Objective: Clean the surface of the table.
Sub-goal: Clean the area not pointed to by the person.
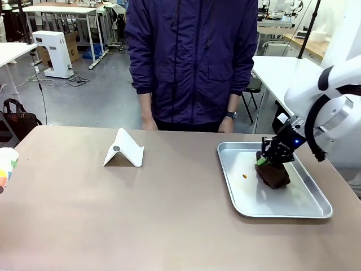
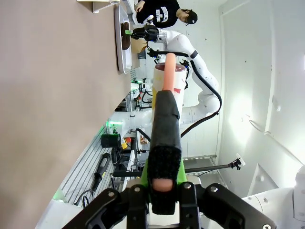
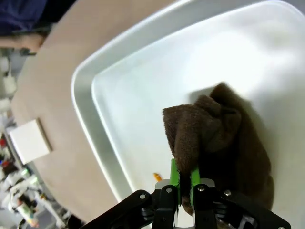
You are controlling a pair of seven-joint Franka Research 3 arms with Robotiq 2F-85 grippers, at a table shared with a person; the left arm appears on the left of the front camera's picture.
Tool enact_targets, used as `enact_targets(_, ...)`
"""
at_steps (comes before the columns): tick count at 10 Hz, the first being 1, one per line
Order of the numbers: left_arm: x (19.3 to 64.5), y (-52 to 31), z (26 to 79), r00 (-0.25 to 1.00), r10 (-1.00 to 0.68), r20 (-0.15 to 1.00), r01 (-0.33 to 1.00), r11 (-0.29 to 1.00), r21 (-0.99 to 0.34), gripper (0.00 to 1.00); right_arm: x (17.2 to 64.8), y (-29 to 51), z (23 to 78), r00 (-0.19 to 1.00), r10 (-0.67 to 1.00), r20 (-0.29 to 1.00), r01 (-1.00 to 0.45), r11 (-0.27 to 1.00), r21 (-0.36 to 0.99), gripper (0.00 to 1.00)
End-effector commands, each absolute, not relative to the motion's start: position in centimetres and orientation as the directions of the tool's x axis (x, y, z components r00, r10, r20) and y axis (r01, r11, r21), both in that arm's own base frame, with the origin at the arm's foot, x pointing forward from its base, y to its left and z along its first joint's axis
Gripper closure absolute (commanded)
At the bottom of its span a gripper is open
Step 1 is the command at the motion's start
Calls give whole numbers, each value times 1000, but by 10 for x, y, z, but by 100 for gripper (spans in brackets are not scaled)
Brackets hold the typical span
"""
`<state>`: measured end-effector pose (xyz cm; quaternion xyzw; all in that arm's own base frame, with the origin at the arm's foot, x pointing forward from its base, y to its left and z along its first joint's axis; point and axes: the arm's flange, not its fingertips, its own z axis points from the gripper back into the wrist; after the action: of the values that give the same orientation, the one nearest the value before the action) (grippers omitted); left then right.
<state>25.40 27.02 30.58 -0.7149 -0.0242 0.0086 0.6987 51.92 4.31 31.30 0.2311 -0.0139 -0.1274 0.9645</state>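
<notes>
Our right arm bends in from the right edge, its right gripper (image 1: 264, 164) tilted down over the tray (image 1: 282, 214), fingers pinching a brown cloth (image 1: 275, 176). The left wrist view adds our left gripper (image 2: 164, 180) clamped on a black-sleeved pink rod (image 2: 166, 124). The table (image 1: 141, 214) fills the lower frame; the cloth hides the right fingertips.

There is one table (image 1: 141, 220) in the foreground. On it sit one silver tray (image 1: 251, 199) and one white folded stand (image 1: 125, 150); one multicoloured object (image 1: 5, 167) is held above it at the edge. The tray holds one brown cloth (image 1: 276, 176) and one orange crumb (image 1: 245, 176). One person (image 1: 192, 56) shows two hands (image 1: 149, 124) and one wristwatch (image 1: 232, 115). There are two grippers, the right gripper (image 1: 264, 161) and the left gripper (image 2: 163, 185), and one black-wrapped rod (image 2: 165, 124).
</notes>
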Motion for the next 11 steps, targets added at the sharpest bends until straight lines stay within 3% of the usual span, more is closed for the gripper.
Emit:
enact_targets(1,250,268,310,999,42,23,24,-27,-999,78,525,44,307,977,-167,-132,212,826,522,91)
enact_targets(4,250,268,310,999,42,23,24,-27,-999,78,514,73,300,986,-19,-168,112,816,567,91)
enact_targets(8,250,268,310,999,42,23,24,-27,-999,78,497,98,287,979,148,-139,-69,888,455,91)
enact_targets(9,250,268,310,999,42,23,24,-27,-999,78,498,91,286,984,118,-133,-58,921,385,91)
enact_targets(11,250,268,310,999,42,23,24,-27,-999,78,505,72,288,997,-13,-72,39,925,378,91)
